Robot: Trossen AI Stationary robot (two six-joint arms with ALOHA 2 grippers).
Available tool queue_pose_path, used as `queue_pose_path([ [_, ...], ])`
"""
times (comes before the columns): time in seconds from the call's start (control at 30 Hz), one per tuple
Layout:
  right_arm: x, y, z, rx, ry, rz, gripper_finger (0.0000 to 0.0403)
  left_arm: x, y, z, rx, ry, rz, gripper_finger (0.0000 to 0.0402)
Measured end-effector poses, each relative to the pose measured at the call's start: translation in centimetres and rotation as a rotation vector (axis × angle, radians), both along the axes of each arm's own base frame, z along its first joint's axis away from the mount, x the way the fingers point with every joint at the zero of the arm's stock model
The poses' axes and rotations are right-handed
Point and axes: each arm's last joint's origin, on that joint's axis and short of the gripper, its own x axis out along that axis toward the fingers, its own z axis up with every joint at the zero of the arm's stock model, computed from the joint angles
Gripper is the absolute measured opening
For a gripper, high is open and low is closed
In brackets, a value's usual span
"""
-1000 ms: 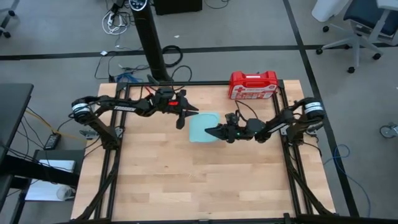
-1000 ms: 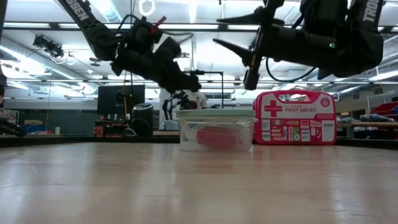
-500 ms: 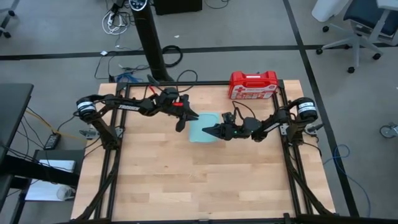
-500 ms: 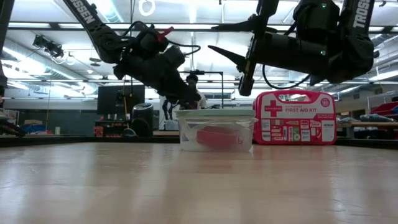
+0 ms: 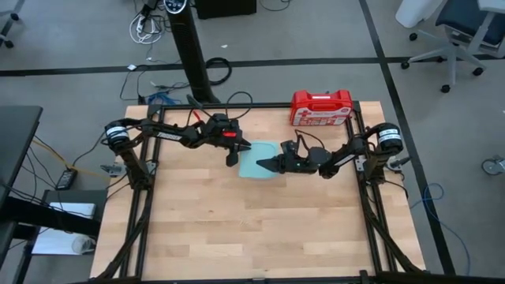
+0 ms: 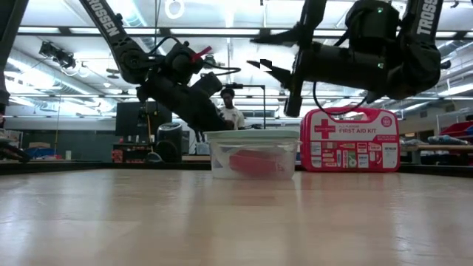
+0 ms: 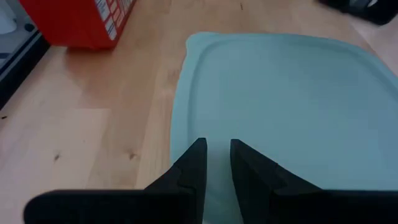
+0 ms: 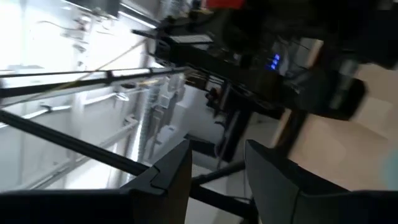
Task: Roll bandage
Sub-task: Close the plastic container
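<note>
While the bandage (image 6: 252, 163) lies sealed inside the lidded container (image 6: 251, 154) a little beyond the surface's middle, in front and to the left of the first-aid case (image 5: 320, 107), both arms hover over the lid (image 7: 292, 106). Left jaws (image 7: 216, 163) stand narrowly parted, empty; right jaws (image 8: 216, 167) moderately parted, empty. Best approach, I judge: steady the container, then catch the lid's rim squarely.

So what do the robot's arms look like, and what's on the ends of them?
Both arms are dark, nearly black, thin and jointed, with thin black cables looping along them. White "TROSSEN" lettering runs along them in the low view. The left end effector has a small red part just behind it. The right end effector has two pointed black fingers like a beak, and a little green light behind.
</note>
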Motion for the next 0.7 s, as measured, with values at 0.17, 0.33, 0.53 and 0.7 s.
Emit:
queue_pose_path([
  [0.17,0.1,-0.2,-0.3,0.025,0.033,0.031,0.0149,0.0,-0.1,0.0,0.0,0.002,-0.002,0.0076],
  [0.33,0.9,0.5,0.9,0.044,-0.024,0.112,0.0149,0.0,-0.1,0.0,-0.001,0.003,-0.002,0.0076],
  [0.53,2.9,1.6,3.4,-0.012,-0.106,0.29,0.0149,0.0,-0.1,0.0,-0.001,0.004,-0.003,0.0076],
  [0.7,2.8,0.7,1.2,0.014,0.086,0.264,0.0149,0.0,-0.1,-0.1,-0.004,0.007,-0.003,0.0076],
])
